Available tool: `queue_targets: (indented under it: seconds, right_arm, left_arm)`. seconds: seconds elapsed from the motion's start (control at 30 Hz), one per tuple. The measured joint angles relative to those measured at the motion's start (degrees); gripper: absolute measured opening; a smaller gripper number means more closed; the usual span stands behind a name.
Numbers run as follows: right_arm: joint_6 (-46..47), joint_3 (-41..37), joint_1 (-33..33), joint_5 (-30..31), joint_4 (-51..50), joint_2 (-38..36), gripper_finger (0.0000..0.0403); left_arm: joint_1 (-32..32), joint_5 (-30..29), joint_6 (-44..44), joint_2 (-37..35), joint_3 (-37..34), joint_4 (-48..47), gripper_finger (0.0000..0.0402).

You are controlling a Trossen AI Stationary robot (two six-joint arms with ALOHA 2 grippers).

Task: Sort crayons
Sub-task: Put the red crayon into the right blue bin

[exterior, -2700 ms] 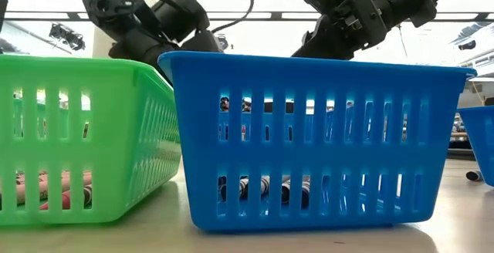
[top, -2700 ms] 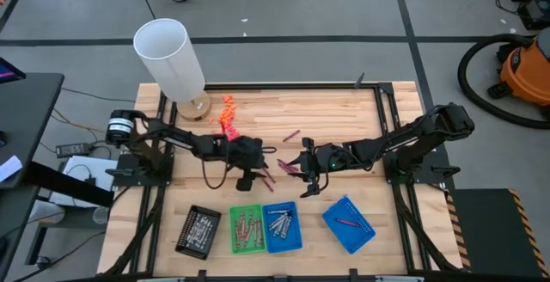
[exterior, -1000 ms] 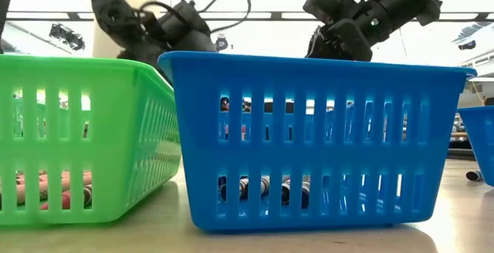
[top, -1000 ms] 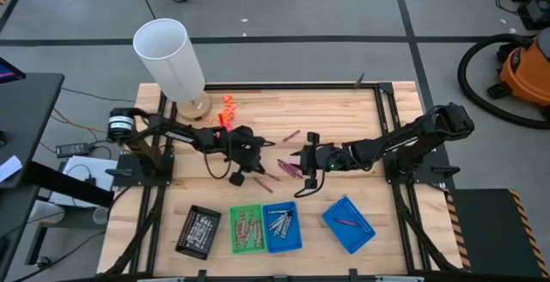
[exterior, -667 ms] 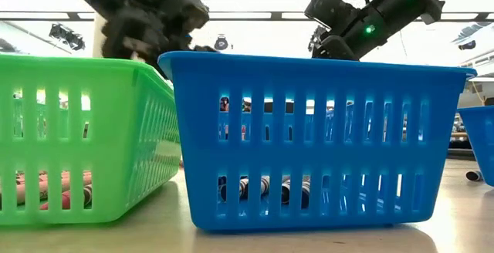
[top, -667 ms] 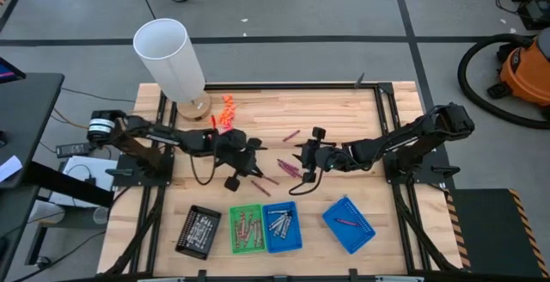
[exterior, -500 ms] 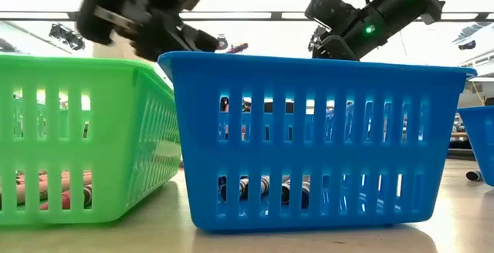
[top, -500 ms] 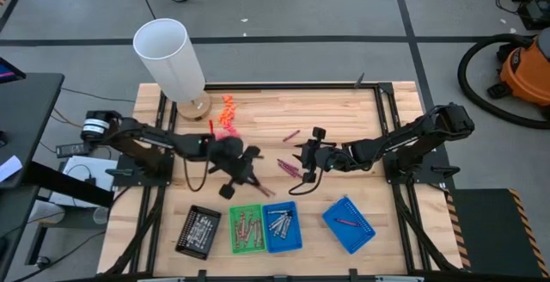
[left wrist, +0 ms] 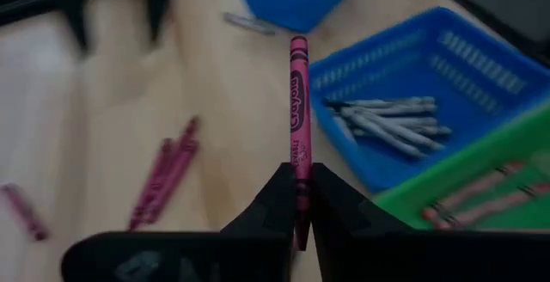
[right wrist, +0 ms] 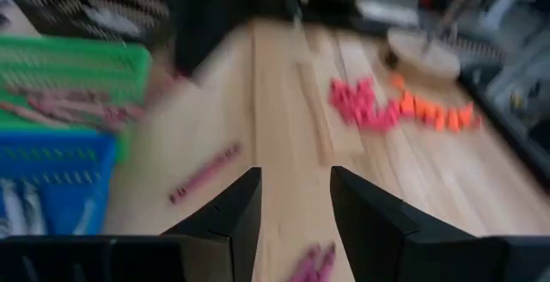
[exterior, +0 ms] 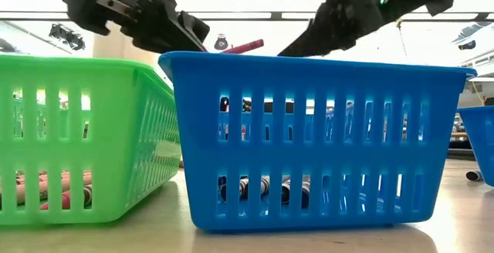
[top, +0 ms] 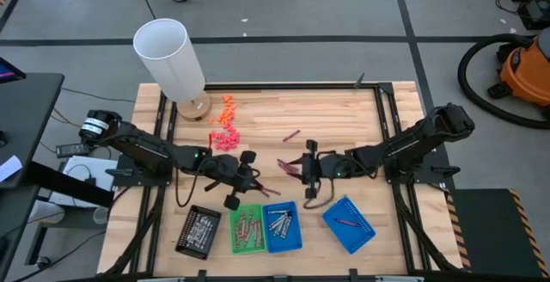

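Carry step: the left hand (left wrist: 297,198), clamped on 1 magenta crayon (left wrist: 297,119), hangs just above the green basket (top: 246,229) and blue basket (top: 282,227). The right hand (right wrist: 295,198), fingers apart and empty, hovers over loose crayons (top: 290,168) mid-table. Judged next: bring the crayon to the right hand for a handover; bare table lies between hands and baskets.

Wooden tabletop (top: 335,110): four trays (top: 246,229) line the near edge, loose crayons (top: 290,134) mid-table, a white cylinder (top: 170,58) at the far-left corner.

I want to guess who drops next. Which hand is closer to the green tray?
Left. The left hand hovers just above the green tray; the right hand is farther, past the blue tray.
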Motion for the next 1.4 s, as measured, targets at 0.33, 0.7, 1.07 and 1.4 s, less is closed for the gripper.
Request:
queue_targets:
  seconds: [0.33,0.7,1.07,1.4]
  right_arm:
    - [-3.3,0.0,3.7,2.4,10.5,0.3,0.0149]
    - [-3.9,0.0,5.0,2.2,13.5,0.3,0.0149]
    - [-3.9,0.0,5.0,2.4,12.1,0.3,0.014]
    - [-3.9,0.0,5.0,2.1,12.1,0.3,0.0055]
  left_arm:
    - [0.7,-6.2,-6.9,0.5,0.0,6.8,0.0024]
    - [1.9,-7.5,-7.7,1.7,0.1,14.6,0.0025]
    - [1.4,-7.5,-6.4,1.7,0.1,17.5,0.0025]
    - [1.4,-7.4,-5.6,1.7,0.1,18.3,0.0025]
